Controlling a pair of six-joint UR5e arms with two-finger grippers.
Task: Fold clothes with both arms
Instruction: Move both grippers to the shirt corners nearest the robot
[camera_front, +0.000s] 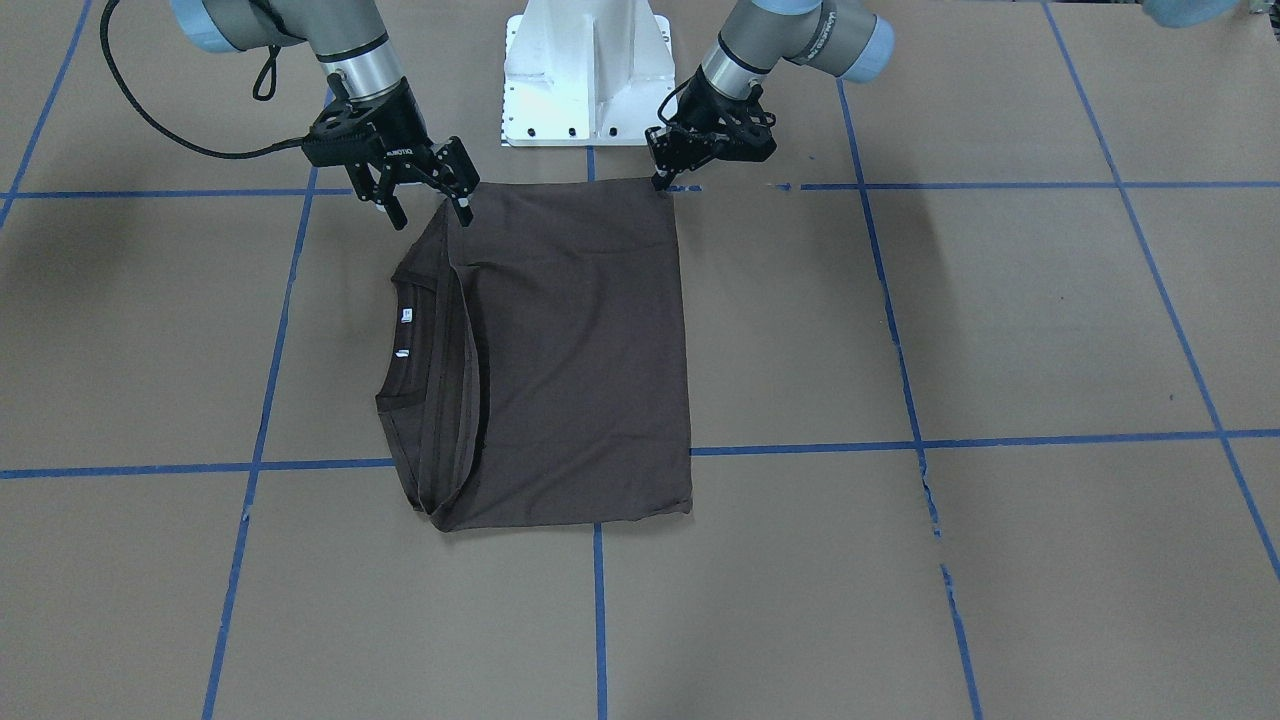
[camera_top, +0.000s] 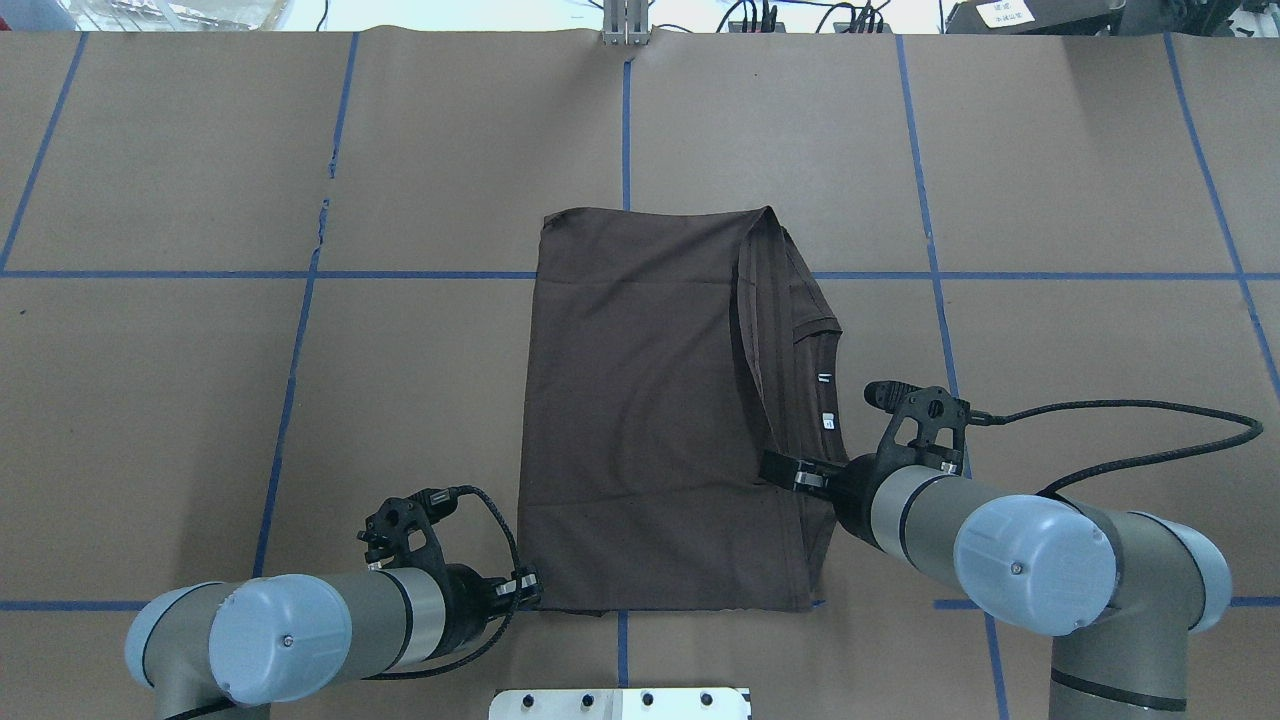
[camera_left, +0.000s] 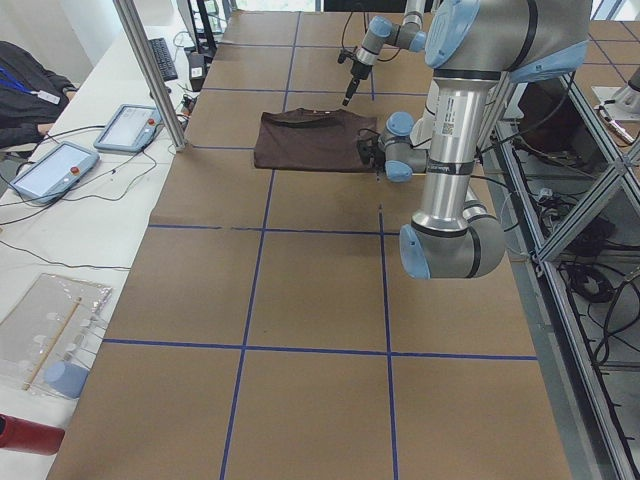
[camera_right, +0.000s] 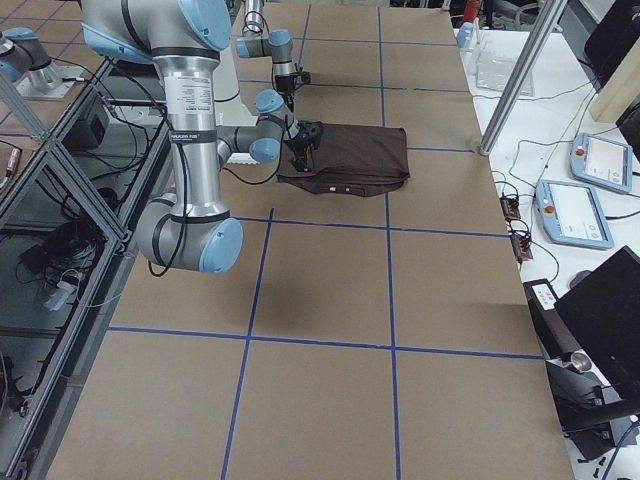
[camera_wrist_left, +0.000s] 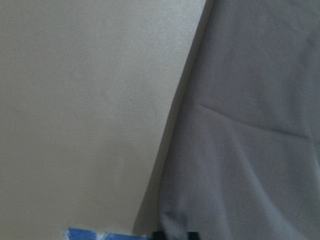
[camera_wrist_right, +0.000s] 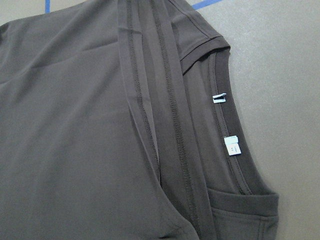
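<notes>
The dark grey-brown T-shirt (camera_front: 580, 350) lies folded into a rectangle on the brown table, collar and white neck tags (camera_wrist_right: 232, 146) on the robot's right side. It also shows in the overhead view (camera_top: 640, 420). My left gripper (camera_front: 662, 180) is low at the shirt's near left corner and pinched shut on it; in the overhead view it (camera_top: 525, 588) touches that corner. The left wrist view shows only fabric (camera_wrist_left: 250, 125) and table. My right gripper (camera_front: 430, 212) is open, empty and just above the shirt's near right corner, next to the collar (camera_top: 790, 470).
The white pedestal base (camera_front: 587, 70) stands just behind the shirt's near edge. Blue tape lines (camera_front: 800, 445) grid the brown table. A metal post (camera_left: 150, 70) and operator tablets (camera_left: 125, 125) stand along the far side.
</notes>
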